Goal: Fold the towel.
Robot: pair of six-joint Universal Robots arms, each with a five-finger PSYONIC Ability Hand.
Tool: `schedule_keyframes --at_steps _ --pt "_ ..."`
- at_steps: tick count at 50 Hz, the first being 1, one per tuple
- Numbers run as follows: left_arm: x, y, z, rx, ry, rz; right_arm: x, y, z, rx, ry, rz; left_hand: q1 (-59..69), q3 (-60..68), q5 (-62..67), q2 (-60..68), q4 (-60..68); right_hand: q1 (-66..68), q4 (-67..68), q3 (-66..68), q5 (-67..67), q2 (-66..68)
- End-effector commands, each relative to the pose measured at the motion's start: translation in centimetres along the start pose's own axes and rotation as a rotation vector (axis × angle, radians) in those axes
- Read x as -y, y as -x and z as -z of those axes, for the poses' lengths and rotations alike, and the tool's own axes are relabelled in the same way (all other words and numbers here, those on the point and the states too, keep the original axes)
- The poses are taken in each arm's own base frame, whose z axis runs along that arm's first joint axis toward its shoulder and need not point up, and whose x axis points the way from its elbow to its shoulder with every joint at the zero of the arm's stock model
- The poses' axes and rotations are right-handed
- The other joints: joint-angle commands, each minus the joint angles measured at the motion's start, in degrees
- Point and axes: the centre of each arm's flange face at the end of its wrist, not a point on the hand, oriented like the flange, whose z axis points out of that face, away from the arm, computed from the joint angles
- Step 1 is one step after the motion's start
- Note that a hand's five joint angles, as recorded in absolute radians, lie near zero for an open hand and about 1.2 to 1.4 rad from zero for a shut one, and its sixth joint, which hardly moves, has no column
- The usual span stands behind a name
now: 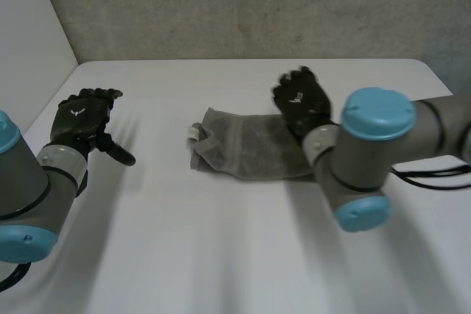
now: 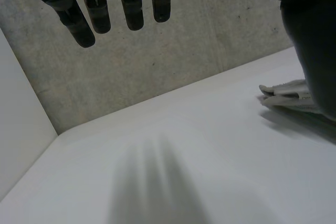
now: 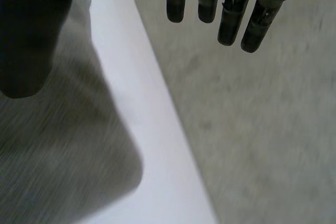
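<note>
grey towel [image 1: 250, 148], right hand [image 1: 302, 101] above its edge, fingers [image 3: 176, 1] straight

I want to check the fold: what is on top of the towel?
Its white tag lies at the towel's end nearer the left hand. The right hand, open, is over the opposite end; its arm hides that part.

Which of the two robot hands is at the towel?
The right robot hand: it is over the right end of the towel, fingers straight. The left robot hand is off to the side, above the bare table.
</note>
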Motion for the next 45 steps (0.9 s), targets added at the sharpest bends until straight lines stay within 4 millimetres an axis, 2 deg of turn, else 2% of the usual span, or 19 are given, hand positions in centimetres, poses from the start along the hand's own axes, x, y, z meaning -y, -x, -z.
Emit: schedule_keyframes --at_steps 1,5,7,8,10,11,12,20,21,23,24,26,28,29,30,31,36,38,45 --pt "-0.1 -0.1 0.1 -0.002 0.002 0.000 -5.2 -0.1 3.0 0.110 0.246 -0.051 -3.10 -2.49 -3.20 -3.04 -3.27 -2.99 -4.01 -3.30 -3.31 -3.64" --pt "-0.1 -0.2 0.1 -0.005 0.005 0.000 -6.7 0.2 3.6 0.138 0.313 -0.056 -3.26 -2.66 -3.37 -3.21 -3.43 4.16 3.14 3.85 3.84 3.51" --pt "-0.2 -0.4 0.2 -0.011 0.007 -0.001 -7.7 0.3 3.3 0.134 0.344 -0.056 -3.10 -2.49 -3.20 -3.04 -3.27 24.71 23.69 24.40 24.39 24.06" --pt "-0.2 -0.4 0.2 -0.011 0.007 -0.001 -7.7 0.3 3.3 0.134 0.344 -0.056 -3.10 -2.49 -3.20 -3.04 -3.27 24.85 23.82 24.53 24.53 24.20" --pt "-0.2 -0.6 0.3 -0.016 0.007 -0.002 -7.7 -0.4 2.8 0.092 0.347 -0.044 -3.26 -2.66 -3.37 -3.21 -3.43 52.81 51.78 52.49 52.48 52.15" --pt "-0.2 -0.6 0.3 -0.016 0.007 -0.002 -7.7 -0.4 2.8 0.092 0.347 -0.044 -3.26 -2.66 -3.37 -3.21 -3.43 52.94 51.92 52.63 52.62 52.29" --pt "-0.3 -0.7 0.4 -0.018 0.009 0.000 -7.2 -1.2 2.3 0.051 0.335 -0.042 -3.26 -2.66 -3.37 -3.21 -3.43 66.87 65.85 66.56 66.55 66.22" --pt "-0.2 -0.7 0.4 -0.017 0.007 0.001 -3.3 -4.4 0.2 -0.107 0.203 -0.038 -3.26 -2.66 -3.37 -3.21 -3.43 67.01 65.99 66.70 66.69 66.36" --pt "-0.2 -0.7 0.4 -0.017 0.007 0.001 -3.3 -4.4 0.2 -0.107 0.203 -0.038 -3.26 -2.66 -3.37 -3.21 -3.43 67.01 65.99 66.70 66.69 66.36" --pt "-0.2 -0.5 0.3 -0.014 0.006 0.002 -0.1 -3.6 0.3 -0.097 0.114 -0.019 -3.26 -2.66 -3.37 -3.21 -3.43 67.01 65.99 66.70 66.69 66.36" --pt "-0.2 -0.5 0.3 -0.014 0.006 0.002 -0.1 -3.6 0.3 -0.097 0.113 -0.018 -3.26 -2.66 -3.37 -3.21 -3.43 67.01 65.99 66.70 66.69 66.36" --pt "-0.1 -0.5 0.3 -0.014 0.004 0.001 2.5 -2.3 0.4 -0.074 0.041 0.006 -3.26 -2.66 -3.37 -3.21 -3.43 67.01 65.99 66.70 66.69 66.36" --pt "-0.2 -0.5 0.3 -0.014 0.006 0.002 3.0 -1.5 0.3 -0.058 0.035 0.019 -3.26 -2.66 -3.37 -3.21 -3.43 60.58 59.55 60.26 60.25 59.92" --pt "-0.2 -0.5 0.3 -0.014 0.006 0.002 2.8 -1.0 0.3 -0.048 0.046 0.020 -3.26 -2.66 -3.37 -3.21 -3.43 30.04 29.01 29.72 29.72 29.38" --pt "-0.2 -0.5 0.3 -0.014 0.006 0.002 2.7 -1.0 0.3 -0.048 0.046 0.020 -3.26 -2.66 -3.37 -3.21 -3.43 29.73 28.71 29.42 29.41 29.08" --pt "-0.3 -0.5 0.3 -0.013 0.009 0.002 2.4 -0.8 0.4 -0.039 0.062 0.012 -3.26 -2.66 -3.37 -3.21 -3.43 7.91 6.89 7.60 7.59 7.26" --pt "-0.4 -0.4 0.4 -0.012 0.015 0.002 -0.1 0.4 1.8 0.025 0.145 -0.060 -3.26 -2.66 -3.37 -3.21 -3.43 1.81 0.78 1.49 1.49 1.15" --pt "-0.5 -0.3 0.4 -0.007 0.015 0.001 -3.6 -0.9 2.1 0.010 0.231 -0.181 -3.26 -2.66 -3.37 -3.21 -3.43 2.14 1.12 1.83 1.82 1.49" --pt "-0.5 -0.6 0.4 -0.016 0.013 0.000 -7.2 -2.0 3.1 0.089 0.253 -0.432 -3.26 -2.66 -3.37 -3.21 -3.43 6.33 5.31 6.02 6.01 5.68"
